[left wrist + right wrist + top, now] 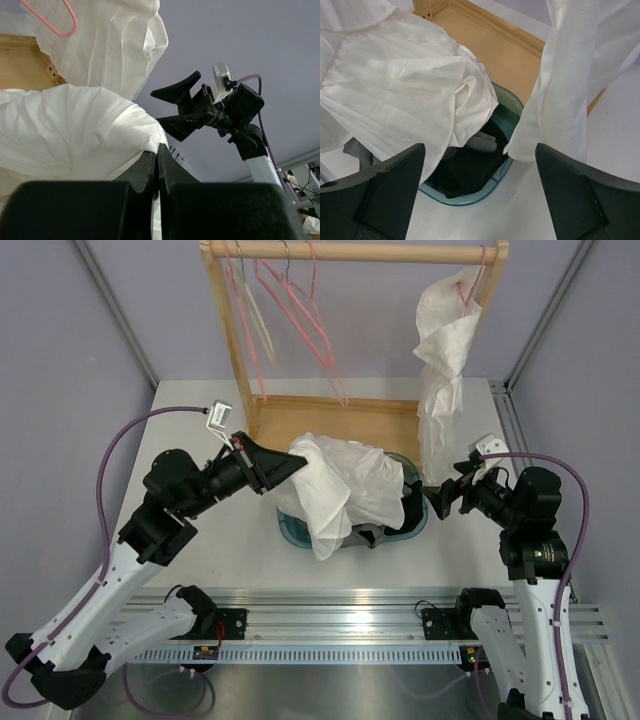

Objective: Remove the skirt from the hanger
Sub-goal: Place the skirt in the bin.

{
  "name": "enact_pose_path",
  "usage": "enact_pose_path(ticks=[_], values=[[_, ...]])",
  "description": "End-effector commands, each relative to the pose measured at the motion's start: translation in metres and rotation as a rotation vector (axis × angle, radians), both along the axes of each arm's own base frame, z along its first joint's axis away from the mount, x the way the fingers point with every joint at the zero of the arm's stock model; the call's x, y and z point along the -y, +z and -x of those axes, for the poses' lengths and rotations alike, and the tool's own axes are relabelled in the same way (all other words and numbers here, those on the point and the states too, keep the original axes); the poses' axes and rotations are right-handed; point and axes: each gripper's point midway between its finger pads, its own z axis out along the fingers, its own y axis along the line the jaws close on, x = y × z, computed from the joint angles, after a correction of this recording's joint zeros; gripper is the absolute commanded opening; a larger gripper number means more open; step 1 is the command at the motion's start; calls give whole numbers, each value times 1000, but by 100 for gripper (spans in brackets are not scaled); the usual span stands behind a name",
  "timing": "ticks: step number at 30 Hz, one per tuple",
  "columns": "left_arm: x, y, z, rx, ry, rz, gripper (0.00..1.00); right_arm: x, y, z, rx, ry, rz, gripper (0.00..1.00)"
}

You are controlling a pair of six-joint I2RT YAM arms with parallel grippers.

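Note:
My left gripper (297, 462) (158, 150) is shut on the edge of a white garment (340, 490) (395, 85), holding it draped over the teal tub (295, 535) (470, 200). A second white garment (440, 370) (570, 90) hangs from a pink hanger (470, 285) at the rail's right end. My right gripper (435, 500) (480, 147) stands open beside that garment's lower end, at the tub's right rim. A small fold of grey fabric (485, 142) lies in the tub, mostly buried; I cannot tell whether it is the skirt.
A wooden rack (225, 330) with several bare pink hangers (300, 310) stands at the back, its base board (490, 55) just behind the tub. Black cloth (465, 172) fills the tub's bottom. Bare white table (545, 210) lies in front of the tub.

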Motion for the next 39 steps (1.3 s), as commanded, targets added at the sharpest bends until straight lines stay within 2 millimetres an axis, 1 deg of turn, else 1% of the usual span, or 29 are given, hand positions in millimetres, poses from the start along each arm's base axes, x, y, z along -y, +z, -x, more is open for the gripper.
enact_pose_path(ticks=[1, 5, 7, 9, 10, 11, 12, 13, 15, 16, 18, 19, 20, 21, 22, 23, 25, 26, 27, 29, 31, 32, 33, 35, 36, 38, 39], values=[[0, 0, 10, 29, -41, -25, 0, 3, 6, -4, 29, -15, 4, 99], [0, -13, 6, 17, -28, -78, 0, 3, 6, -3, 29, -12, 3, 99], [10, -24, -3, -10, -45, -112, 0, 3, 6, -3, 27, -11, 1, 99], [18, -22, -11, -6, -59, -134, 0, 3, 6, -3, 28, -13, 3, 99], [29, -32, -24, -28, -64, -160, 0, 3, 6, -3, 31, -15, 3, 99], [34, -34, -31, -28, -64, -173, 0, 4, 7, -3, 34, -18, 4, 99], [39, -25, -37, -12, -63, -168, 0, 4, 6, -4, 31, -21, 3, 99], [51, -35, -53, -34, -64, -188, 0, 5, 7, -4, 34, -24, 4, 99], [63, -40, -67, -44, -68, -201, 0, 5, 6, -4, 30, -23, 3, 99], [76, -45, -81, -54, -73, -207, 0, 5, 6, -4, 28, -23, 3, 100], [90, -54, -90, -73, -90, -214, 0, 6, 5, -4, 28, -25, 4, 99], [97, -51, -96, -61, -91, -210, 0, 6, 5, -4, 28, -25, 4, 99], [109, -69, -102, -88, -99, -239, 0, 6, 5, -5, 27, -25, 5, 99], [115, -76, -106, -93, -99, -250, 0, 6, 5, -5, 27, -27, 6, 99], [120, -78, -111, -89, -93, -254, 0, 6, 5, -5, 27, -28, 6, 99], [128, -95, -120, -102, -76, -286, 0, 6, 5, -5, 28, -29, 8, 100], [134, -111, -132, -97, -32, -328, 0, 7, 5, -6, 28, -31, 7, 99], [135, -118, -142, -89, 11, -359, 0, 7, 5, -6, 26, -33, 6, 100], [138, -140, -149, -120, 29, -397, 0, 8, 4, -7, 25, -35, 9, 99], [137, -163, -158, -151, 71, -438, 0, 8, 3, -6, 19, -38, 10, 99], [133, -199, -160, -203, 92, -494, 0, 9, 3, -7, 18, -42, 7, 99], [130, -213, -160, -220, 106, -518, 0, 9, 3, -7, 19, -42, 8, 99], [124, -235, -155, -251, 107, -555, 0, 9, 3, -7, 19, -42, 7, 99], [118, -261, -151, -284, 110, -598, 0, 10, 2, -7, 17, -43, 7, 99], [114, -278, -146, -309, 104, -624, 0, 10, 3, -7, 17, -42, 7, 99], [114, -288, -141, -321, 90, -623, 0, 10, 3, -7, 17, -44, 10, 99], [114, -289, -141, -321, 84, -620, 1, 9, 3, -6, 18, -35, 8, 99]])
